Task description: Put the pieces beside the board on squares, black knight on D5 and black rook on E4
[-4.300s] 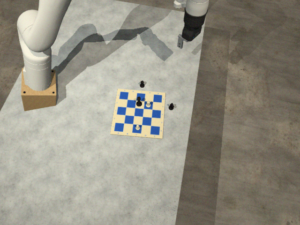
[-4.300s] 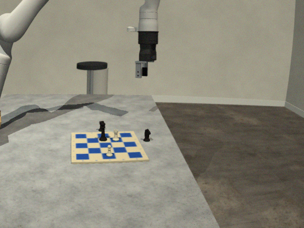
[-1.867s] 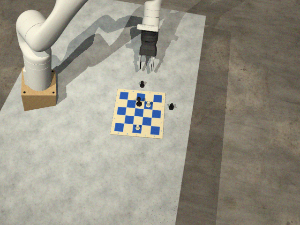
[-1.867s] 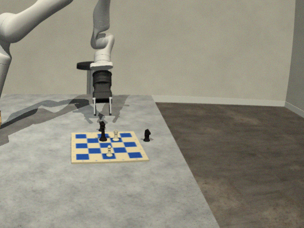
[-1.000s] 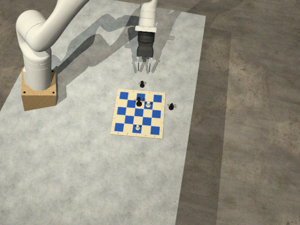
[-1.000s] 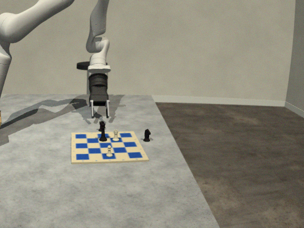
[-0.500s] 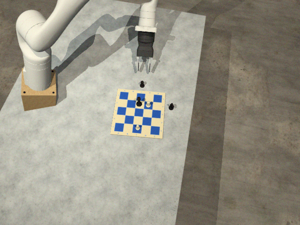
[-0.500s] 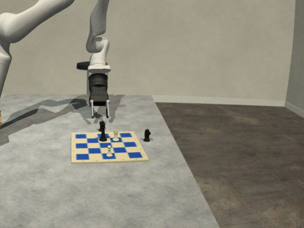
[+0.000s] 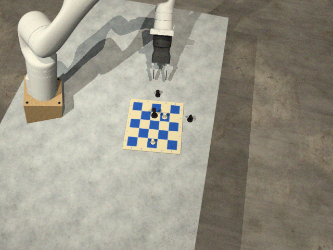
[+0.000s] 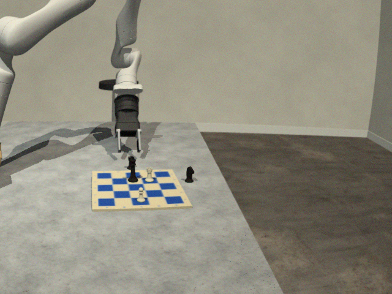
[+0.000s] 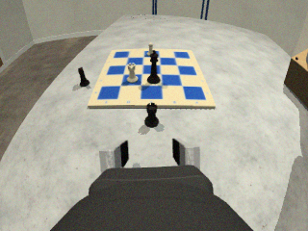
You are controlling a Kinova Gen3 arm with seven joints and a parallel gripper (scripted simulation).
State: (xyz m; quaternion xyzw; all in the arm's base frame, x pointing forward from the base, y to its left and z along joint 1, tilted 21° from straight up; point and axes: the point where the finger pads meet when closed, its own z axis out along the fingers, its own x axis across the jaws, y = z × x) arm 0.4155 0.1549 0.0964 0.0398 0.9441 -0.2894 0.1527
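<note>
While open, pincer [image 9: 159, 72] behind black rook [image 9: 157, 93]

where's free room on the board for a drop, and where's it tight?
Free: both outer columns of the board and the middle row between the white pawn and the far pieces. Tight: the far centre, where the tall black piece and white rook stand on adjacent squares. The open gripper hovers beyond the far edge.
</note>
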